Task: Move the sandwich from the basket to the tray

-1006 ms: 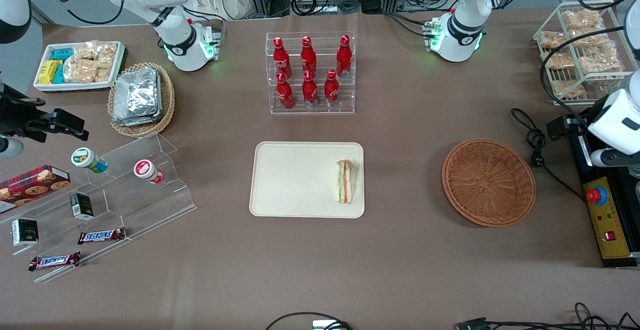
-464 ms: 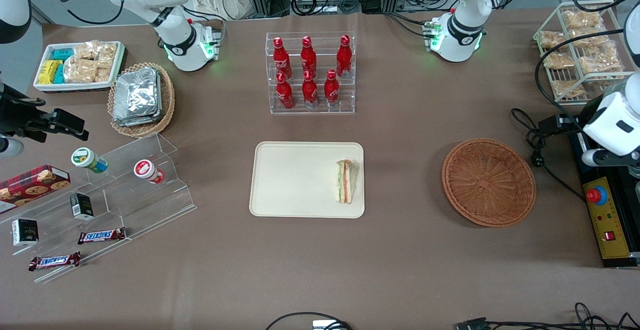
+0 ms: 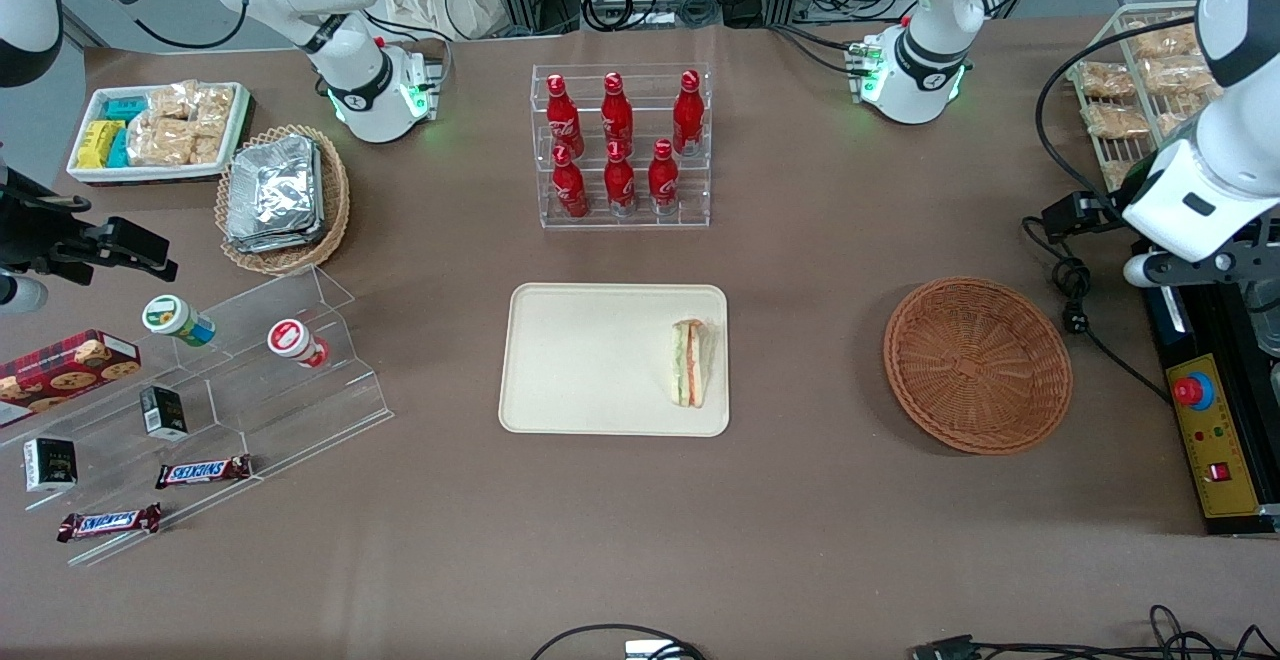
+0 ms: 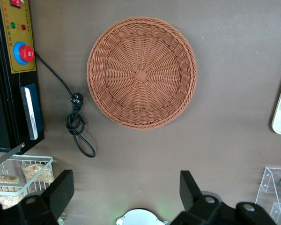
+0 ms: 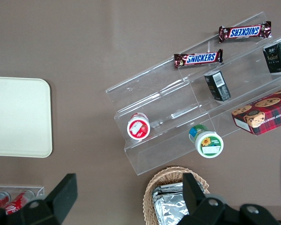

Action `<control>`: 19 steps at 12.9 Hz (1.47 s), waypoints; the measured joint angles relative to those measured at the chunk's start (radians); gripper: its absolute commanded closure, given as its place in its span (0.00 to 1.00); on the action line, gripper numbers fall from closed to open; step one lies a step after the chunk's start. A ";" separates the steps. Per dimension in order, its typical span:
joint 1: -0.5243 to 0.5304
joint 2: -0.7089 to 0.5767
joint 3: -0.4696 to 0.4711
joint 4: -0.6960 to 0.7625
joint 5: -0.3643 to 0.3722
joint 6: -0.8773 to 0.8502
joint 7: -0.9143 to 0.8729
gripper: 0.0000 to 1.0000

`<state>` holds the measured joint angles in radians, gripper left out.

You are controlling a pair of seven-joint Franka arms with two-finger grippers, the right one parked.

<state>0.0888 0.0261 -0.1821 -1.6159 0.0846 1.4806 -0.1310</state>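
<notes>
Sandwich lies on my cream tray at mid-table, close to the rim nearest the basket. That reddish-brown wicker bowl sits empty toward my working arm's end of the table. My claw hangs high above the table near the basket, fingers spread wide and holding nothing.

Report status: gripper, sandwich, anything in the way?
Gripper open, empty, high above table near basket. Sandwich lying on tray. Basket holds nothing. No obstruction seen.
</notes>
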 measured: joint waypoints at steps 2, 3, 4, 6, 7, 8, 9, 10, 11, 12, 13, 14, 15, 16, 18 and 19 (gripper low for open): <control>-0.023 -0.001 0.022 0.005 0.000 0.017 -0.007 0.00; -0.028 0.000 0.026 0.008 0.000 0.024 -0.008 0.00; -0.031 0.000 0.028 0.008 0.000 0.028 -0.008 0.00; -0.033 0.002 0.028 0.008 0.000 0.032 -0.009 0.00; -0.033 0.003 0.028 0.008 0.000 0.036 -0.009 0.00; -0.033 0.004 0.028 0.008 0.000 0.039 -0.009 0.00; -0.033 0.005 0.028 0.008 0.000 0.044 -0.005 0.00; -0.033 0.005 0.029 0.008 0.000 0.051 0.014 0.00; -0.033 0.006 0.031 0.008 0.000 0.058 0.044 0.00; -0.032 0.006 0.033 0.008 0.000 0.061 0.063 0.00; -0.031 0.006 0.034 0.008 0.000 0.061 0.072 0.00; -0.031 0.007 0.034 0.008 0.000 0.062 0.076 0.00; -0.031 0.008 0.034 0.008 0.000 0.062 0.078 0.00; -0.031 0.011 0.034 0.008 0.000 0.062 0.078 0.00; -0.031 0.019 0.034 0.008 0.000 0.064 0.078 0.00; -0.031 0.020 0.034 0.008 0.000 0.064 0.078 0.00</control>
<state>0.0575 0.0463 -0.1476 -1.6076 0.0841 1.5442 -0.0528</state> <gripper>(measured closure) 0.000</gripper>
